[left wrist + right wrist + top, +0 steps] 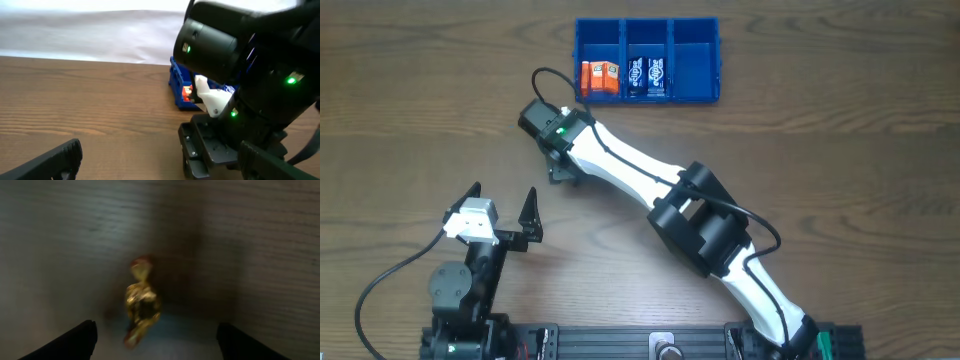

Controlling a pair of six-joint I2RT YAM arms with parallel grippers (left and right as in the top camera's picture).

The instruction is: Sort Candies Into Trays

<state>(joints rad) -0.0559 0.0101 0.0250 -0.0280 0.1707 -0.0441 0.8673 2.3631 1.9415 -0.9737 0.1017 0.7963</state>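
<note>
A gold-wrapped candy (141, 305) with a red tip lies on the wooden table, just ahead of my right gripper (157, 347). That gripper is open, one finger on each side of the candy and neither touching it. In the top view the right gripper (563, 170) sits left of centre, below the blue tray (712, 60). The tray holds orange candies (600, 80) in its left compartment and dark blue candies (647, 76) in the middle one. My left gripper (503, 203) is open and holds nothing, near the front left.
The right arm (700, 215) stretches diagonally across the middle of the table. From the left wrist view its gripper body (210, 150) is close by, with the blue tray (177, 85) beyond it. Bare wood lies to the left.
</note>
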